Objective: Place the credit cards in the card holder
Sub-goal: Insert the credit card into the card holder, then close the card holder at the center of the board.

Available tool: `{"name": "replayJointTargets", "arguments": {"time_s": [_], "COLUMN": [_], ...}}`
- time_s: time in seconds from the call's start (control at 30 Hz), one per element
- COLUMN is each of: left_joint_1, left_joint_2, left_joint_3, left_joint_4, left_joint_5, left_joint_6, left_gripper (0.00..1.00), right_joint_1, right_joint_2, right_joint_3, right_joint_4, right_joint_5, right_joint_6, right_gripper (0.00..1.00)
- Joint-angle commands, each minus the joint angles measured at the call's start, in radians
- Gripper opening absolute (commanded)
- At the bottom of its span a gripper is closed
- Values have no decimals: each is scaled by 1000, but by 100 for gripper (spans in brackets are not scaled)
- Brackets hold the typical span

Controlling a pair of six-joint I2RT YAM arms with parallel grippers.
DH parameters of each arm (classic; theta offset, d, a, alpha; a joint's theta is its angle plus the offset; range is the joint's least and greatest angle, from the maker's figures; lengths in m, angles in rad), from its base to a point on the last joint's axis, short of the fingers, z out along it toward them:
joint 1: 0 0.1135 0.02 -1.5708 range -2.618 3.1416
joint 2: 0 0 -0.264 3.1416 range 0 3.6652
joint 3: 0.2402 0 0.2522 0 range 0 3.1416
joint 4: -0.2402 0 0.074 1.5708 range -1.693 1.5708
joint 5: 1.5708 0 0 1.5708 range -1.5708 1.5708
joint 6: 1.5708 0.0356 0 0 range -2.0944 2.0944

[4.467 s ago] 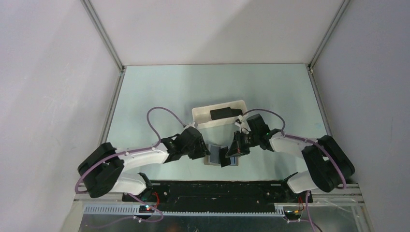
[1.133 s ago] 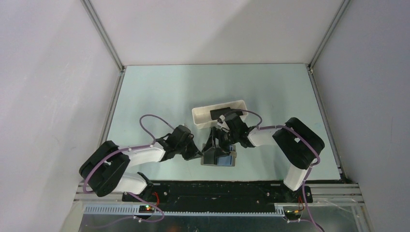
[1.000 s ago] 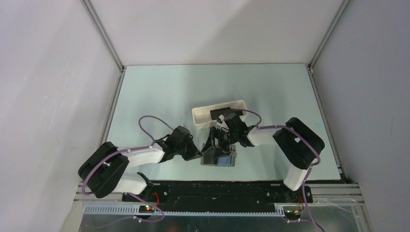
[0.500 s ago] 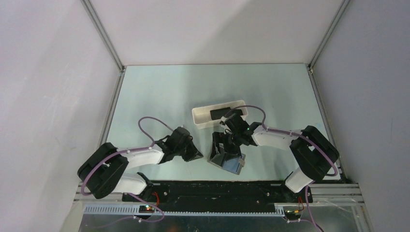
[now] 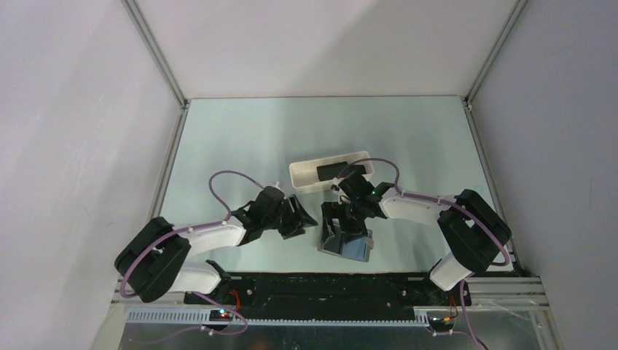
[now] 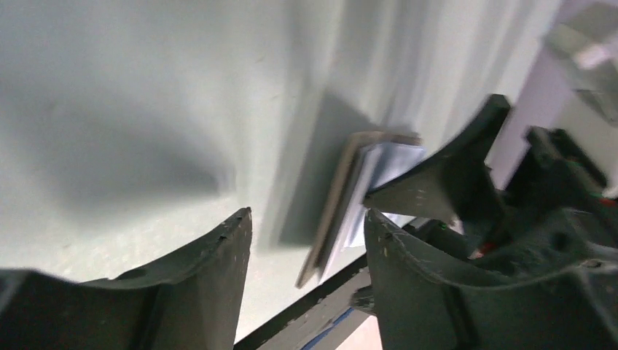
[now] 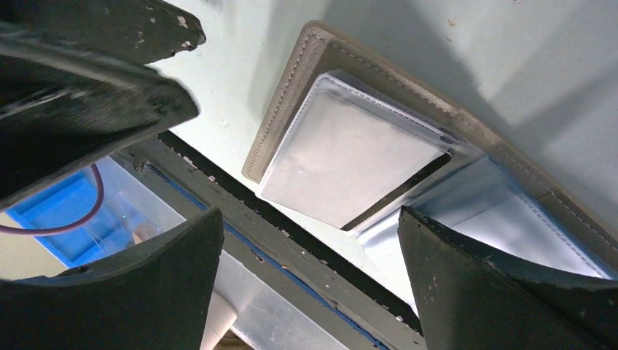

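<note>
Lying open on the desk (image 5: 240, 138) near its front edge, the card holder (image 5: 354, 249) sits between the two arms, with its grey-brown cover down and its silvery-blue inside up. In the right wrist view a clear sleeve (image 7: 342, 164) rests on one half of the holder. A thin dark gap runs along the sleeve's edge at the fold, and I cannot tell whether a card is tucked there.

The right jaws hang just above the holder, spread wide and grasping nothing. The left jaws stand to the left of the holder, apart from it and low over the desk. They are released, with a clear gap between the fingers and nothing in it. In the left wrist view the holder appears edge-on beyond that gap, its layers fanned slightly.

Behind the holder, farther from the arms, is a white tray (image 5: 304, 177). Two black cards lie in it, one around its middle and one toward its right end. In the top view the right arm's wrist overlaps the tray's near right corner.
</note>
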Motion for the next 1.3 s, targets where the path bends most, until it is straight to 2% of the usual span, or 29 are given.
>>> {"name": "replayJointTargets", "arguments": {"time_s": [0.0,0.07,0.17,0.27,0.53,0.73,0.83,0.9,0.97,1.03,1.1,1.17,1.27], "left_joint_1": [25,27,26,23,-13,-34,-33,-32,-31,-27,-26,-26,-27], "left_joint_2": [5,55,132,212,266,296,279,258,219,167,105,43,-32], "left_joint_3": [-13,4,21,25,43,59,51,44,31,23,39,65,120], "left_joint_4": [251,284,352,402,435,443,443,442,435,395,279,64,-149], "left_joint_5": [149,207,277,331,345,339,323,307,285,255,200,132,41], "left_joint_6": [12,23,15,-16,-34,-40,-40,-39,-40,-25,25,76,138], "left_gripper": [66,71,72,67,57,33,12,2,0,0,0,0,0], "right_joint_1": [-12,-17,-27,-60,-118,-132,-136,-139,-141,-141,-140,-135,-133], "right_joint_2": [18,15,-3,-14,-47,-55,-70,-87,-107,-126,-146,-154,-155], "right_joint_3": [29,28,19,-5,-81,-82,-82,-83,-81,-79,-69,-56,-35], "right_joint_4": [0,20,40,76,176,187,177,165,143,112,69,33,-19], "right_joint_5": [0,-13,-32,-72,-169,-189,-194,-189,-175,-148,-109,-75,-21], "right_joint_6": [-51,-61,-73,-60,-27,-16,-15,-16,-24,-41,-64,-87,-111], "right_gripper": [92,92,92,92,92,92,93,93,93,93,93,93,93]}}
